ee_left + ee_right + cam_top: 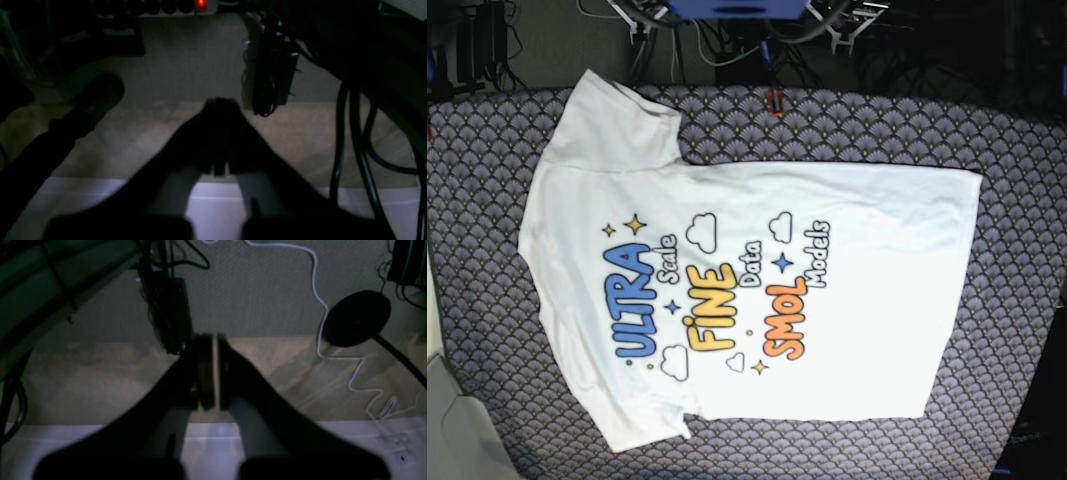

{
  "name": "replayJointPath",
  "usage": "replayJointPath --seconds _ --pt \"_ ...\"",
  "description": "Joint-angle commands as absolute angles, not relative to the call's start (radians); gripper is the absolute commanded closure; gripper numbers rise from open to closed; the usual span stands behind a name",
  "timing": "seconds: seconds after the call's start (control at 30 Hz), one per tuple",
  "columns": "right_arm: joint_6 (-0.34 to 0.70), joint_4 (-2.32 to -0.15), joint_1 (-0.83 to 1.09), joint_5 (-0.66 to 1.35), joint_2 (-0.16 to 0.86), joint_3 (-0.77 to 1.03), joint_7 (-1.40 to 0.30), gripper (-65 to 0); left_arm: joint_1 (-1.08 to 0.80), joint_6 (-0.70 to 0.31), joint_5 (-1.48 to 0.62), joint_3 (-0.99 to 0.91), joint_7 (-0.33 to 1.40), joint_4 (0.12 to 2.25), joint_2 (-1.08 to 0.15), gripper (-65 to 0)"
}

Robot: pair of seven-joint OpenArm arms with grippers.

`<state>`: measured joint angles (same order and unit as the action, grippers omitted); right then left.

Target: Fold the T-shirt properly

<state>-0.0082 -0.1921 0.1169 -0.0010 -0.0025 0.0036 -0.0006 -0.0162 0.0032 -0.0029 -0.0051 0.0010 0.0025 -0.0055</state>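
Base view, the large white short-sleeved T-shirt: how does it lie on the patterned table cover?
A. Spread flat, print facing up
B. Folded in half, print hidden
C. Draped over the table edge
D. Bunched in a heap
A: the large white short-sleeved T-shirt lies spread flat with both sleeves out and the coloured print upward on the patterned table cover.

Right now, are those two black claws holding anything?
Nothing. The left gripper and right gripper are both shut and empty; the large white printed cotton T-shirt lies flat, untouched, on the patterned surface.

We seem to be in a robotics lab: a worktop under scallop-patterned purple cloth (pixel 1027 170), tangled black cables (pixel 727 45) along its far edge, and a lit red-switched power strip (pixel 186 6) on grey carpet (pixel 193 60).
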Motion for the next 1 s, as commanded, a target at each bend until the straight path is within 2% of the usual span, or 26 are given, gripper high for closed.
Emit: replayJointPath --seconds 0.0,0.33,0.97 --pt "0.001 -0.197 0.119 -0.002 -0.002 0.002 -0.004 -0.3 -0.019 0.001 0.002 -0.004 0.001 0.004 -0.008 -0.4" --pt "0.001 -0.202 0.110 -0.002 -0.004 0.002 -0.104 -0.3 -0.036 -0.001 0.005 -0.001 0.001 0.005 -0.022 -0.4" --pt "0.001 -0.203 0.110 -0.002 -0.005 0.002 -0.104 0.0 -0.051 -0.001 0.002 -0.004 -0.001 0.005 -0.035 -0.3"
